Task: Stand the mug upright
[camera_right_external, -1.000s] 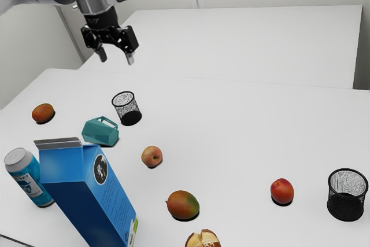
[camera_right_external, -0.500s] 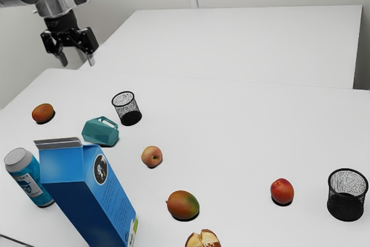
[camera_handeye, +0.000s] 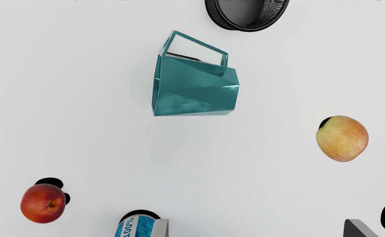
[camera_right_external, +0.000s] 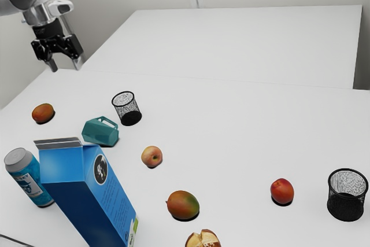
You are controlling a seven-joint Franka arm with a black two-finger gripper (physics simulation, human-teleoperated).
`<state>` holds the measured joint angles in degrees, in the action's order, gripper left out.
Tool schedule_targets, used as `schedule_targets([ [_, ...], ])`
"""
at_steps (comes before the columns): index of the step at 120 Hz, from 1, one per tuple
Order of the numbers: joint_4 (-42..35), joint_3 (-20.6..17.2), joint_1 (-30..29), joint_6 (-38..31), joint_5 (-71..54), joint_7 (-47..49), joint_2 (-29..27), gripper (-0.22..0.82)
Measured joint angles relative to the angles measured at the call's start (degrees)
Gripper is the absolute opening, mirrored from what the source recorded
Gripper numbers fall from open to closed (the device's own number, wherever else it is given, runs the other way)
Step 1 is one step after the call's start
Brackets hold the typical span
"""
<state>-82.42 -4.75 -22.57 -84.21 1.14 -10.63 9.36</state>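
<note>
As the mug (camera_right_external: pixel 100 132) lies sideways, inward from the table (camera_right_external: pixel 243 131) edge at the exterior view's left, its long axis roughly parallels the finger line of the wide-spread tool (camera_right_external: pixel 66 67); gripping across its body probably needs a quarter turn.

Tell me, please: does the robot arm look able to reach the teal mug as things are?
Probably yes: the gripper is open and empty, and nothing covers the mug. The mesh cup stands near its handle, so from above looks freest.
</note>
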Motion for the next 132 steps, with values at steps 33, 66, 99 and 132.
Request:
schedule_targets([
  [33,2.0,0.0,-4.6,-0.75,2.07,-5.86,6.04,0.57],
  [66,1.34,0.01,-7.25,-4.06,5.43,-11.1,10.27,0.57],
  [99,-1.25,0.33,-8.04,-9.46,9.82,-15.34,13.4,0.57],
  [132,-9.35,0.42,-8.91,-15.73,14.87,-18.24,13.25,0.57],
])
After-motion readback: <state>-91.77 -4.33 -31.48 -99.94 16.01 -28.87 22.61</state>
